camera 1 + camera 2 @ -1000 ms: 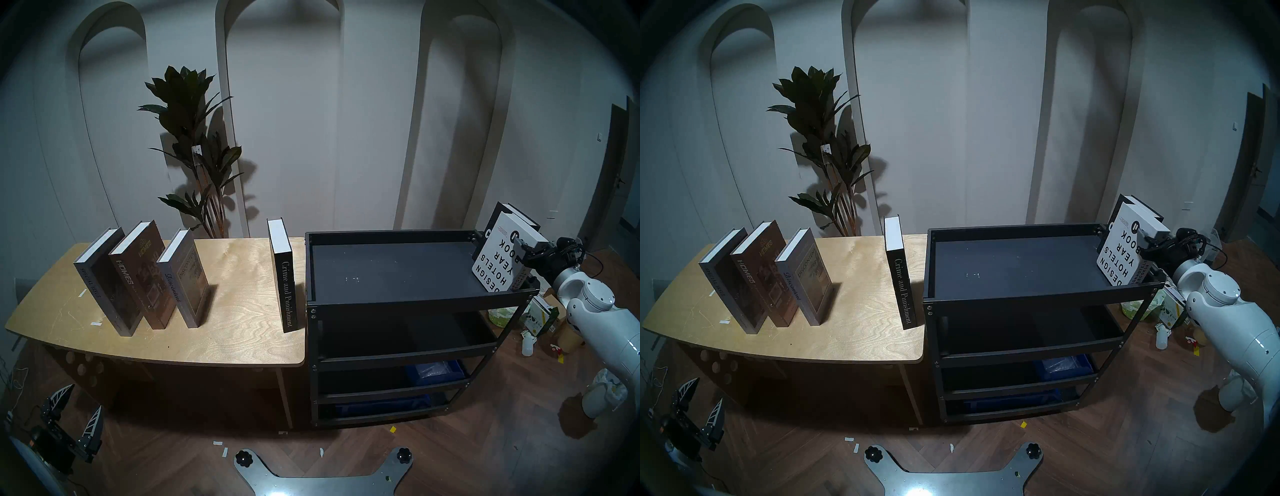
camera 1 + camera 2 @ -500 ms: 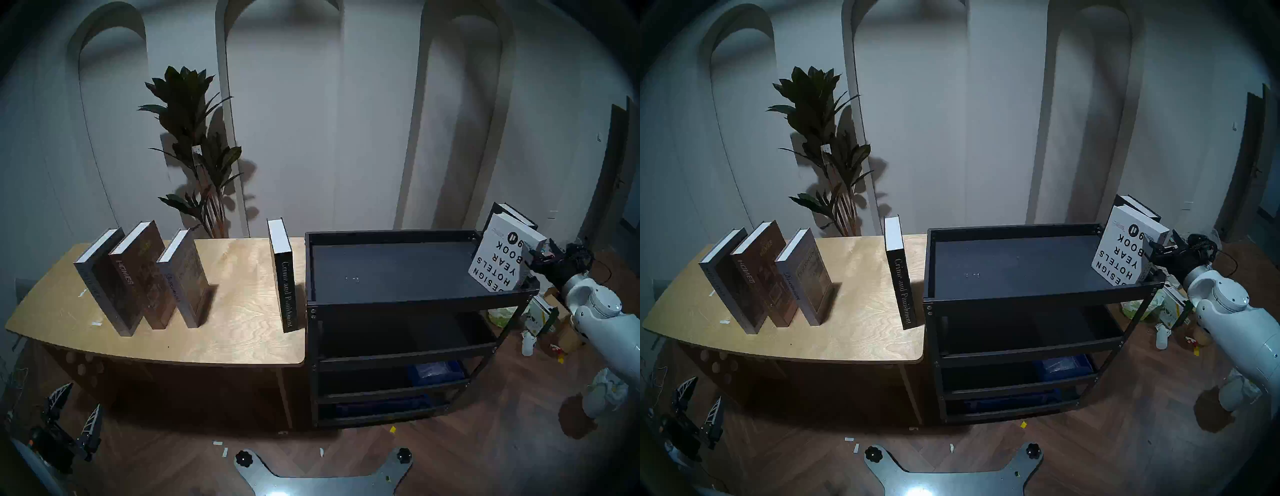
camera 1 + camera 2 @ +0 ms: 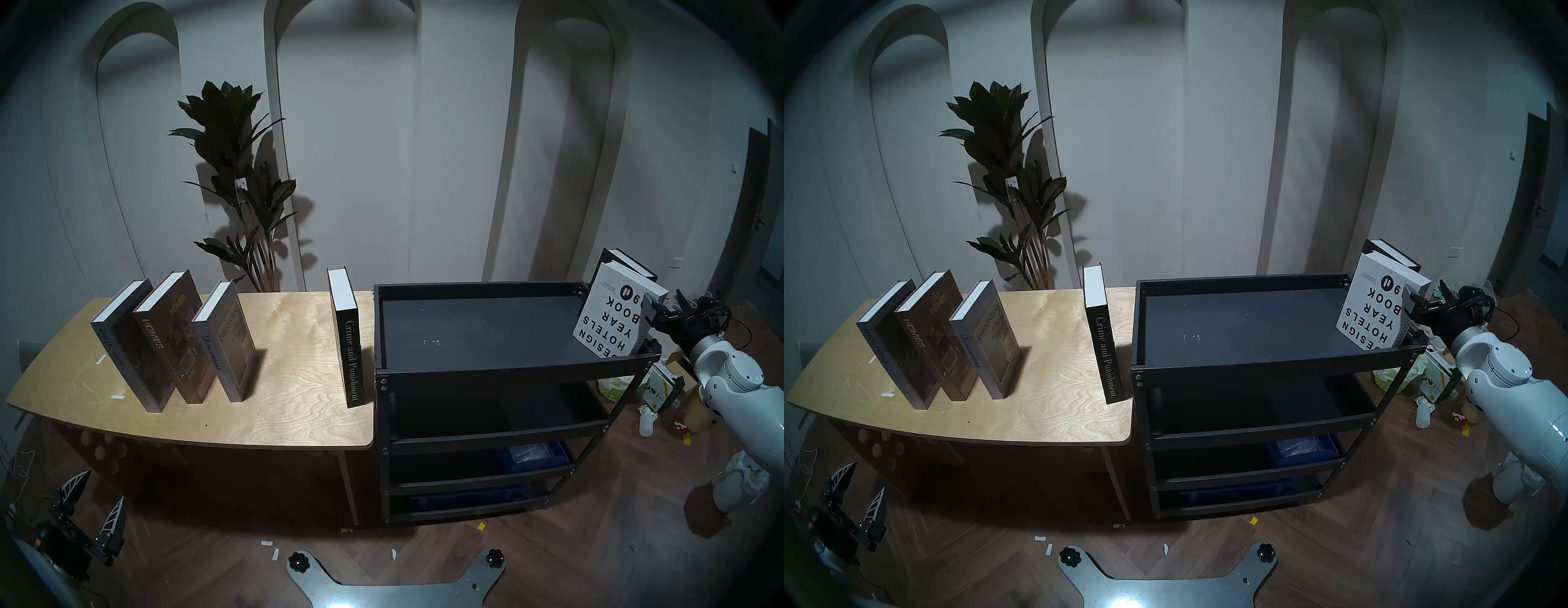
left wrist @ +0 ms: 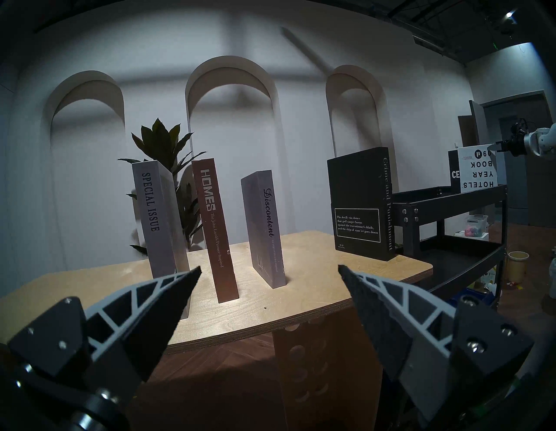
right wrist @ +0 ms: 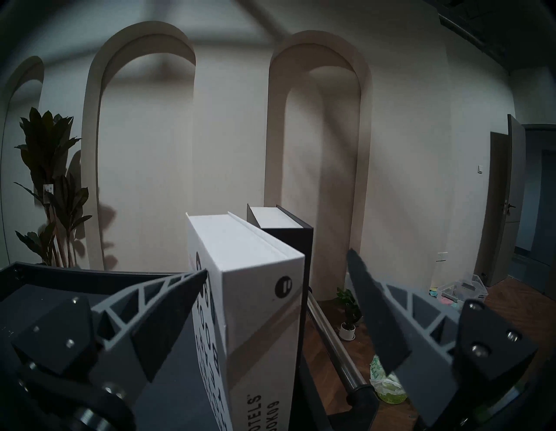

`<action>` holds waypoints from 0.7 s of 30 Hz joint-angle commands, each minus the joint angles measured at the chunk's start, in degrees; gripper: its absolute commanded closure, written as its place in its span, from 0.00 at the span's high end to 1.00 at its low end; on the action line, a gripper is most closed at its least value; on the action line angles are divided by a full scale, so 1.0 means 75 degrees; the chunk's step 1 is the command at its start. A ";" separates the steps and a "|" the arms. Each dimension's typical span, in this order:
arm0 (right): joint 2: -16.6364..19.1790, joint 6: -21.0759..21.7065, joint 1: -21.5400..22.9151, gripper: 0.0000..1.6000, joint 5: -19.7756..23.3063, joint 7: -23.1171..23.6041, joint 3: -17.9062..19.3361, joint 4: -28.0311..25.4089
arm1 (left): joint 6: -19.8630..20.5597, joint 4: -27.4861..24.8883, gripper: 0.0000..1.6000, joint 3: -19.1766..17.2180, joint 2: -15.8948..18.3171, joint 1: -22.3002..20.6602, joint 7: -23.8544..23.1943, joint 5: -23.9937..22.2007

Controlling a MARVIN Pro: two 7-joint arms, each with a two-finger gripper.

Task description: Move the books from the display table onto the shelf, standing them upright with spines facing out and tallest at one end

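Two books are standing at the far right end of the black shelf [image 3: 505, 373]: a white "Design Hotels Yearbook 09" [image 3: 611, 316], upside down, leaning against a black book [image 3: 627, 261] just behind it. The right gripper [image 5: 276, 271] is hanging level at the white book's spine with its jaws spread wide; the left fingertip looks to be at the cover, the right one is apart from it, so the book is released. Four more are waiting upright on the plywood display table [image 3: 292, 416] to the left: "Special Issue" [image 3: 127, 348], "Homes" [image 3: 169, 339], "Discontent" [image 3: 225, 339], and "Crime and Punishment" [image 3: 348, 339] just beside the shelf. The left gripper [image 4: 269, 275] is idling spread wide, near the table's front edge, empty.

These look like stiff, smooth hardcovers, probably hefty and top-heavy when upright. Pinching across both covers high on the spine should be the steadiest hold.
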 commanded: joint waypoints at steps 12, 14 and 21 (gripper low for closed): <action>-0.0550 -0.0573 -0.0344 1.00 0.0232 -0.0831 0.1154 -0.1596 | -0.0047 -0.0064 1.00 0.0025 0.0146 0.0145 -0.0359 0.0021; -0.0687 -0.0776 -0.0187 1.00 0.0278 -0.0879 0.1064 -0.1782 | -0.0047 -0.0072 1.00 0.0029 0.0149 0.0149 -0.0312 0.0038; -0.0990 -0.1257 0.0023 1.00 0.0120 -0.1259 0.0623 -0.2644 | -0.0047 -0.0088 1.00 0.0038 0.0161 0.0163 -0.0231 0.0066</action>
